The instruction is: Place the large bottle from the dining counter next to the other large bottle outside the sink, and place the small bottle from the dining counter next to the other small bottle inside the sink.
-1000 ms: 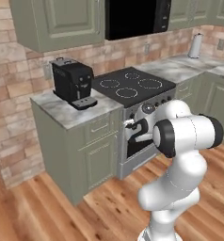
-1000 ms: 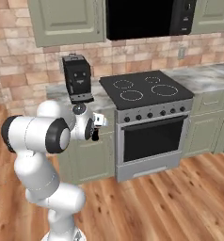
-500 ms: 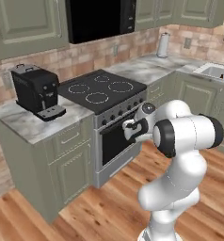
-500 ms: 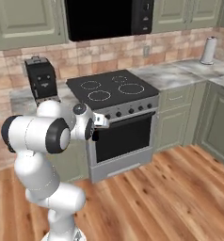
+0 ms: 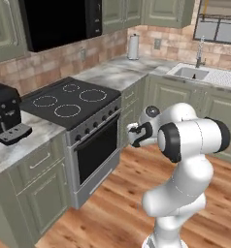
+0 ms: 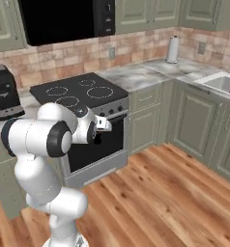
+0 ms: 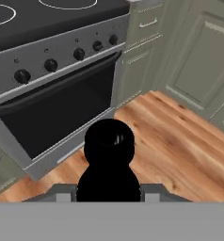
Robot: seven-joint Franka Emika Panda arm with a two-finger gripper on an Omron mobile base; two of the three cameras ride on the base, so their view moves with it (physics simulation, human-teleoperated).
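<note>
Hand [image 7: 109,195] pinched tight on the small black bottle [image 7: 108,162], and I'm carrying it tucked against my chest, high above the wooden floor [image 6: 175,188], right in front of the oven [image 5: 95,152]. Its round top sits between my fingertips in the hand view, body hidden below.

What worries me: I'm gripping it near its top, so the bottle could tip or slide out while the base is swinging, and from here it would fall straight to the floor. The sink [image 5: 189,73] is still well off on the far desk [image 5: 112,72], under its chrome tap [image 5: 200,48], so there's a long reach ahead, and the oven front is close to my elbow.

Compared with a second ago, the whole scene has slid: the coffee machine [image 5: 6,118] has gone from centre to the left edge, and the sink and paper roll [image 5: 133,46] have shifted in toward the centre. That's the base turning; my hold hasn't changed.
</note>
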